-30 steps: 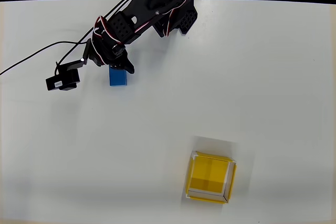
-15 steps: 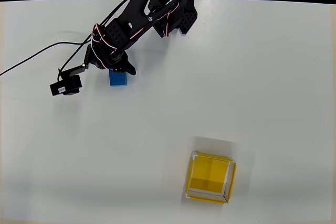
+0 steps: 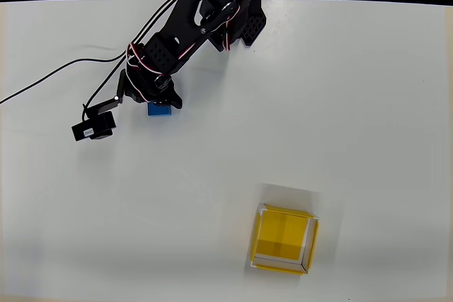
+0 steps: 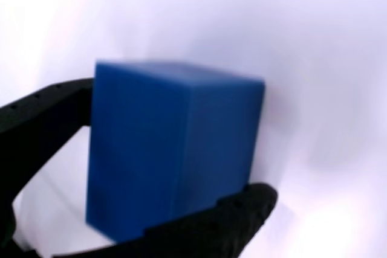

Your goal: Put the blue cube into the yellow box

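**Claw around the cube, box well apart**

Claw point(image 3: 157, 98) sits low over the one blue cube point(image 3: 160, 109) in the upper left part of the table point(image 3: 368, 104) in the overhead view, covering the cube's upper edge so that only its lower strip shows. In the wrist view the cube point(image 4: 172, 149) stands between two black fingers point(image 4: 42, 113): one runs along its left face, the other curves under its lower right corner, both touching or very nearly so. The claw is still open a little wider than the cube; whether the cube is off the table cannot be told.

Going left to right in the overhead view: one black cable point(image 3: 49, 76) trails in from the left edge; one small black module point(image 3: 93, 126) with a pale label hangs off the arm, left of the cube; then the claw and cube; then the one black arm point(image 3: 191, 26), reaching from its base at the table's top edge down and to the left, with red and white wires along it. One yellow box point(image 3: 284, 239), open side up with pale rims, lies at the lower right, well apart from the cube.

The table is plain white and matte, with a black band beyond its far edge.
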